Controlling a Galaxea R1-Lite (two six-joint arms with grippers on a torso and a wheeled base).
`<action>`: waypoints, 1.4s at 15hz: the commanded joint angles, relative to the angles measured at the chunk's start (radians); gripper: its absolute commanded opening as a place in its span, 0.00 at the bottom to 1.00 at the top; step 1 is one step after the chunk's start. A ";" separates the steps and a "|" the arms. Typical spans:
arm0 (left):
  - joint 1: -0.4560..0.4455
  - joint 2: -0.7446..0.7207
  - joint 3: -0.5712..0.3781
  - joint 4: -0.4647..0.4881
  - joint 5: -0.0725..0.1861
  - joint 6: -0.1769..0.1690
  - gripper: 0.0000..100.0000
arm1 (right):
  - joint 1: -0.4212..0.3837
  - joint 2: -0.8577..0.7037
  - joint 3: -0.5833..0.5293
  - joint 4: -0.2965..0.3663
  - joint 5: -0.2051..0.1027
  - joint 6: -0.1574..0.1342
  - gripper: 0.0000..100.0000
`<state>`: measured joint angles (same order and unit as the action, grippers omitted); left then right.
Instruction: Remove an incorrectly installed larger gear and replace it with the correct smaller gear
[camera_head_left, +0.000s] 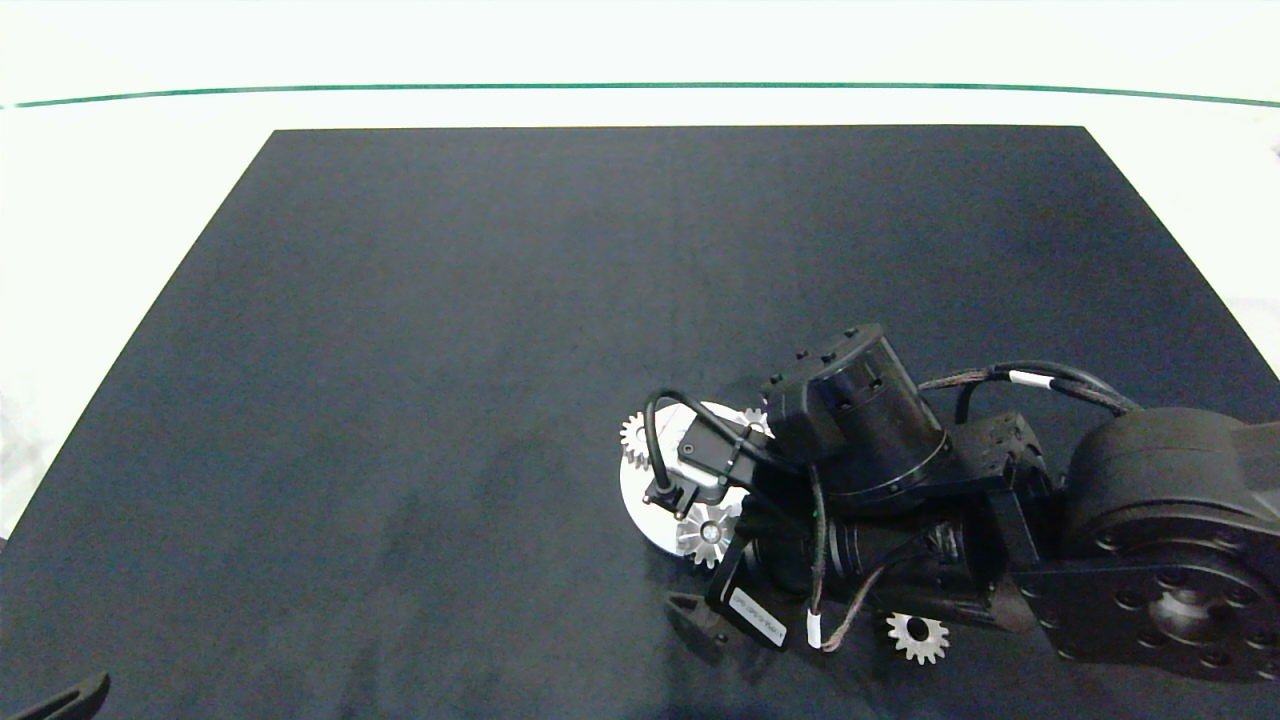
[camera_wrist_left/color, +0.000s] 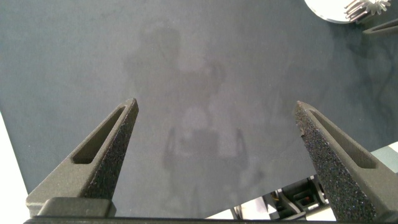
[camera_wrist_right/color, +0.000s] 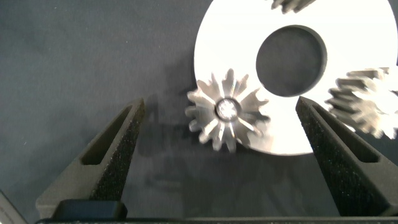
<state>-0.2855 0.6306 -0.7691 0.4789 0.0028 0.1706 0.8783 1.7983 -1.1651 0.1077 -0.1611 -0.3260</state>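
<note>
Swap not started: right gripper (camera_wrist_right/color: 221, 155) open above the larger gear (camera_wrist_right/color: 227, 111), still on the white disc (camera_wrist_right/color: 348, 134). Smaller gear (camera_head_left: 917, 637) lies loose nearby. Left gripper (camera_wrist_left/color: 217, 155) open, parked near-left.

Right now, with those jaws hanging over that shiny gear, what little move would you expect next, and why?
Probably a short descent, then closing. The right gripper is open, its jaws on either side of the gear seated at the edge of the white disc, not touching it. A spare gear lies on the black mat. The left gripper hangs open, away from the disc.
</note>
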 joint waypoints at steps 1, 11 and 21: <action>0.000 -0.002 0.001 0.003 0.000 0.001 1.00 | 0.001 0.032 -0.021 0.000 0.000 -0.001 1.00; -0.001 -0.005 0.007 0.003 0.000 0.001 1.00 | -0.001 0.038 -0.033 0.001 -0.018 -0.001 0.82; -0.001 -0.009 0.010 0.003 -0.001 0.001 1.00 | -0.001 0.069 -0.048 0.000 -0.051 -0.005 0.61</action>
<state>-0.2870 0.6243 -0.7596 0.4789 0.0017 0.1706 0.8774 1.8647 -1.2113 0.1068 -0.2096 -0.3289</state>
